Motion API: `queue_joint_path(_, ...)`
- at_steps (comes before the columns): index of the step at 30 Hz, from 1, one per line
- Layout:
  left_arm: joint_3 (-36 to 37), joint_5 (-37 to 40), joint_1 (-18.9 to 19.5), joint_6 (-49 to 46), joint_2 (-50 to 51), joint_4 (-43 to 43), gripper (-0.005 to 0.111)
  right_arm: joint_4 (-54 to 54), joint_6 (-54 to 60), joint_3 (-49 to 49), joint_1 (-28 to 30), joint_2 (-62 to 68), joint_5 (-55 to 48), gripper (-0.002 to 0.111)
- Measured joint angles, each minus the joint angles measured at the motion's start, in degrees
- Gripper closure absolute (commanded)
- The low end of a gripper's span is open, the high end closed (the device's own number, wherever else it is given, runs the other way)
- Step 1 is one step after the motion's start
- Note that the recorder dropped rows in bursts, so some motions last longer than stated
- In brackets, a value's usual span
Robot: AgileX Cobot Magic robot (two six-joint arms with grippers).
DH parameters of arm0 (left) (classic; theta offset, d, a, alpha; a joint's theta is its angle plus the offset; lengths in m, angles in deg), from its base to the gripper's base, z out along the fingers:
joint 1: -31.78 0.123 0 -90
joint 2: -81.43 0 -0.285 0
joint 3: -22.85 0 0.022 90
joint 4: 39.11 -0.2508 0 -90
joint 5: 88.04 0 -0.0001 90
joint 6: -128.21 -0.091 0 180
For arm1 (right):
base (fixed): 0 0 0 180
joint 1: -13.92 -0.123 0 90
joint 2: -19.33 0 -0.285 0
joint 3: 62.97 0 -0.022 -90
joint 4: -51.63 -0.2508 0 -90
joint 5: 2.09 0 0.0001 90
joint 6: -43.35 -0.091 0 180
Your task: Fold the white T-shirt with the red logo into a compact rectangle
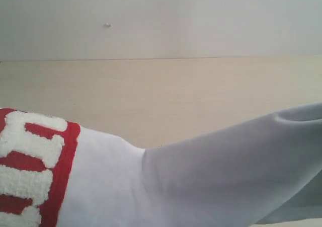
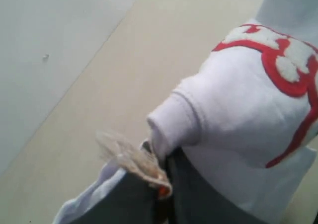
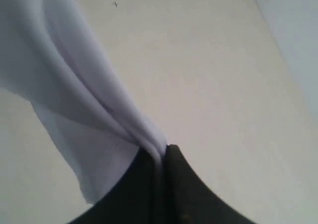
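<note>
The white T-shirt (image 1: 201, 176) is filling the lower part of the exterior frame, close to the lens, and its cloth is climbing toward the right edge, where it is being cut off. The red logo (image 1: 35, 166) is showing at the lower left, with only a few fuzzy white letters inside the frame. Behind, the pale counter (image 1: 161, 96) is running across the middle, and a grey wall (image 1: 161, 20) above it is carrying one small speck (image 1: 107, 25).

In the left wrist view the left pincer (image 2: 166, 182) is clamping narrow on the shirt by its ribbed edge (image 2: 174, 124). A tan scrap (image 2: 131, 159) beside the fingers is blurring past recognition. In the right wrist view the right pincer (image 3: 160, 157) is pinching a gathered fold of plain white cloth.
</note>
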Motion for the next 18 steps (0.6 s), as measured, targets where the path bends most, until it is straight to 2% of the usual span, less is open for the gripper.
queue_joint_path(3,3.09,-0.13,0.00,0.00,0.00,-0.49,0.107,-0.01,0.11,2.23,-0.04,-0.34,0.10,0.108)
queue_joint_path(4,6.70,-0.22,0.00,0.00,0.79,-2.02,0.107,1.11,0.70,4.29,-0.04,0.09,0.10,0.108)
queue_joint_path(9,16.68,-1.64,0.00,-4.04,11.53,-14.15,0.107,7.36,1.57,7.57,-0.04,8.50,0.29,0.108)
queue_joint_path(11,17.88,-8.56,0.79,-4.04,17.25,-19.04,0.107,8.16,1.57,7.60,-0.04,13.22,2.98,0.108)
queue_joint_path(13,18.42,-17.08,3.37,-4.04,24.09,-21.04,0.107,8.82,1.57,7.60,-0.04,19.08,7.39,0.108)
queue_joint_path(18,18.52,-33.16,9.40,-4.04,36.93,-21.66,0.107,10.63,1.57,7.60,-0.04,28.47,15.59,0.108)
